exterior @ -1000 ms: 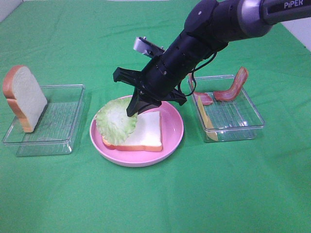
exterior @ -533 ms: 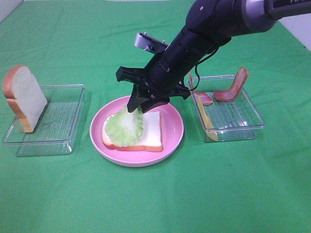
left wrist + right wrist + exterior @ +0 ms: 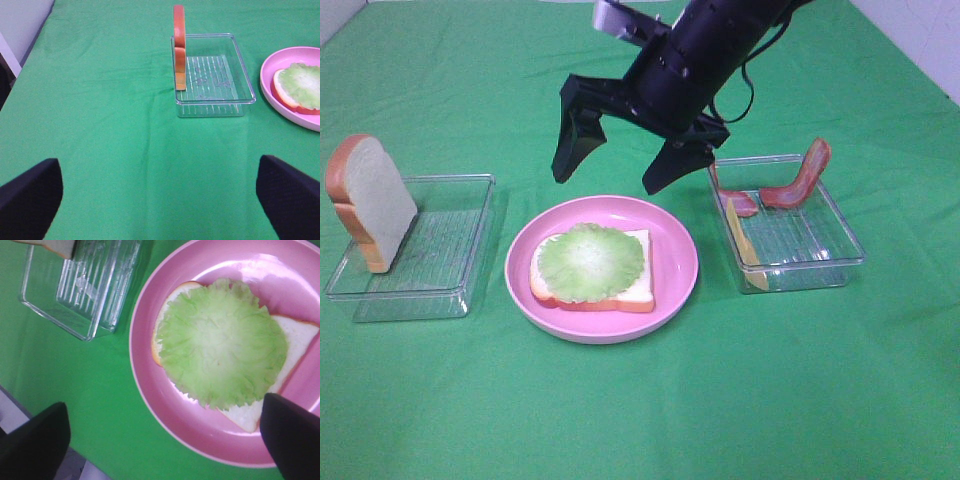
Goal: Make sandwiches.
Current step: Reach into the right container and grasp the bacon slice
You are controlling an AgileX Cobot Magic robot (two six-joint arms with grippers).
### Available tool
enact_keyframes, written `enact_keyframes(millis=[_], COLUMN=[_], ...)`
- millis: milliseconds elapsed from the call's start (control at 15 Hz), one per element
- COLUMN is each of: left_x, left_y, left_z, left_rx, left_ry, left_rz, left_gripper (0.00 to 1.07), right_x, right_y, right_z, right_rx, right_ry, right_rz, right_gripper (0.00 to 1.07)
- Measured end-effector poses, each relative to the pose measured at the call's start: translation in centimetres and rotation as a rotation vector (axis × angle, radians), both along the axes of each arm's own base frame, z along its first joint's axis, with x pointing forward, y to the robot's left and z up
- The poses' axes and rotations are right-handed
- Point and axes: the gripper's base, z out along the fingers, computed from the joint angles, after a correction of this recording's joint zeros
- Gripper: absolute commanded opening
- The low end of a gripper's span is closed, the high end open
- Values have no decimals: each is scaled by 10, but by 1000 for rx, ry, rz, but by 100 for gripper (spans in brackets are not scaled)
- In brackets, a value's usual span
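A white bread slice (image 3: 632, 282) with orange-brown crust lies flat on the pink plate (image 3: 680, 262), with a green lettuce leaf (image 3: 590, 262) flat on top; both also show in the right wrist view, lettuce (image 3: 220, 342) over bread (image 3: 300, 332). My right gripper (image 3: 620, 168) hangs open and empty above the plate's far edge. A second bread slice (image 3: 368, 200) stands on edge in the left clear tray (image 3: 460, 250). Red-brown bacon strips (image 3: 802, 175) and a yellow cheese square (image 3: 740, 242) lean in the right clear tray (image 3: 810, 250). My left gripper (image 3: 160, 200) is open over bare cloth.
Green cloth (image 3: 770, 400) covers the whole table. The left wrist view shows the left tray (image 3: 212, 75) with the standing bread (image 3: 179, 47) and the plate's edge (image 3: 270, 90) beyond. A pale wall edge (image 3: 920, 40) lies at the far right.
My right gripper let go of the lettuce leaf, which now lies flat on the bread. The gripper opened wide and rose up and away from the plate.
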Motion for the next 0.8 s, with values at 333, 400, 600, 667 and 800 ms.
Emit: enact_keyframes(millis=[333, 400, 600, 667, 800], left_x=[0, 0, 0, 0, 0], left_y=[0, 0, 0, 0, 0], left_z=[0, 0, 0, 0, 0], left_rx=[1, 1, 4, 5, 5], left_ry=[0, 0, 0, 0, 0], left_rz=[1, 1, 3, 3, 3], left_gripper=[99, 99, 99, 99, 99], right_x=[21, 31, 58, 66, 78], right_y=[-43, -60, -121, -140, -161], right_z=[81, 86, 85, 79, 59], right_rx=[-193, -203, -241, -255, -280], right_ry=[-164, -185, -180, -162, -111], right_rz=[-75, -119, -268, -306, -348], right_gripper=[99, 99, 99, 99, 99])
